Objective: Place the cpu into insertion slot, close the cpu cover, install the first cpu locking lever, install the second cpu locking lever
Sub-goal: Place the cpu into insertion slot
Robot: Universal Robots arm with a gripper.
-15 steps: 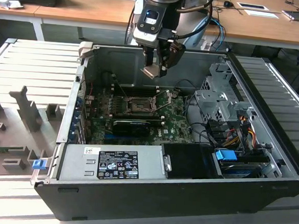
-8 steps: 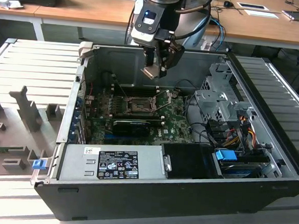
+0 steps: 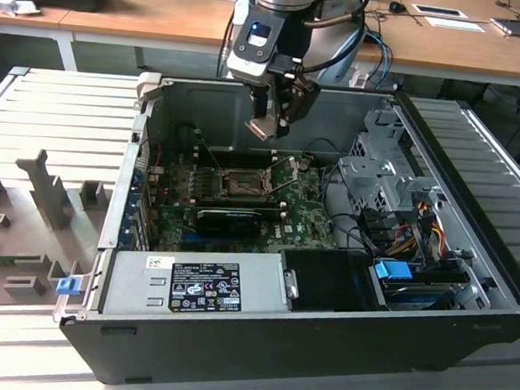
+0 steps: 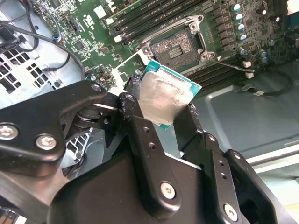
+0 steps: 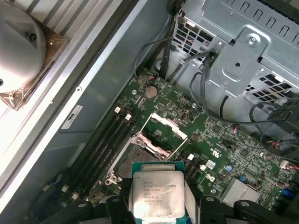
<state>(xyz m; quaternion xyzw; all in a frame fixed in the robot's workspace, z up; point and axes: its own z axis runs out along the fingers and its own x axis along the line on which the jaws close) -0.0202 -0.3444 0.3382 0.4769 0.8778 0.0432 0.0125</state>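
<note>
Upper centre of the exterior view, the tool [image 3: 269, 121] clamps the cpu [image 4: 164, 94] by its edges, underside free above the insertion slot [image 4: 177, 46].

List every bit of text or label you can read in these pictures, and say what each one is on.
Nothing reads clearly enough to quote.
Power supply label: dense print, too small to read.
White sticker beside it: too small.
cpu face, held in the hand: faint printed lines, blurred.
Case wall sticker: unreadable.
Green board markings: too small.
</note>
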